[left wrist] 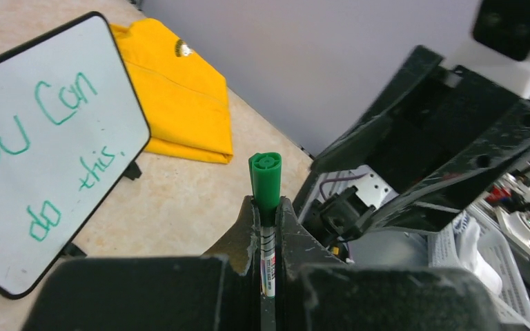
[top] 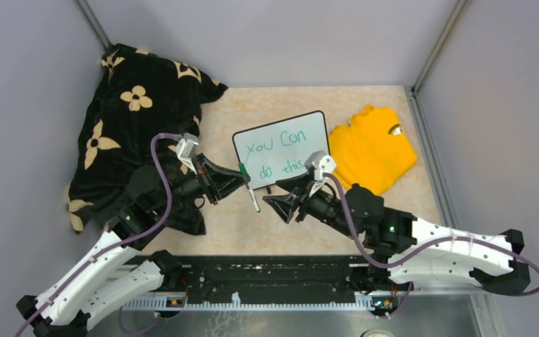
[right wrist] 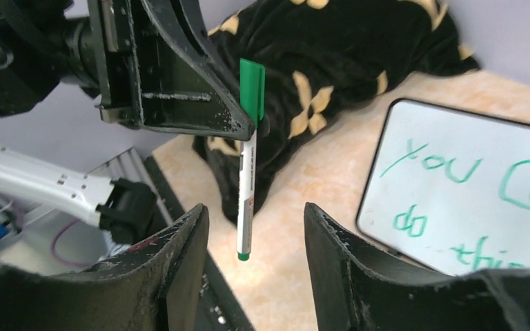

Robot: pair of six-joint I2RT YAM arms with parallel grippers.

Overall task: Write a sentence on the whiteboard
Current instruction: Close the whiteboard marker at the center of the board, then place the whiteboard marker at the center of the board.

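The whiteboard (top: 281,149) stands tilted at the table's middle, black-framed, with "you Can do this" written on it in green. It also shows in the left wrist view (left wrist: 41,152) and the right wrist view (right wrist: 469,186). My left gripper (top: 245,175) is shut on a white marker (top: 252,193) with a green cap (left wrist: 265,181), just left of the board's near corner. The marker hangs cap up and tail down (right wrist: 246,200). My right gripper (top: 272,203) is open and empty, its fingers (right wrist: 186,241) just short of the marker's lower end without touching it.
A black cloth with a cream flower pattern (top: 137,126) lies heaped at the back left, under the left arm. A folded yellow shirt (top: 373,149) lies right of the board. Grey walls enclose the table. A black rail (top: 267,274) runs along the near edge.
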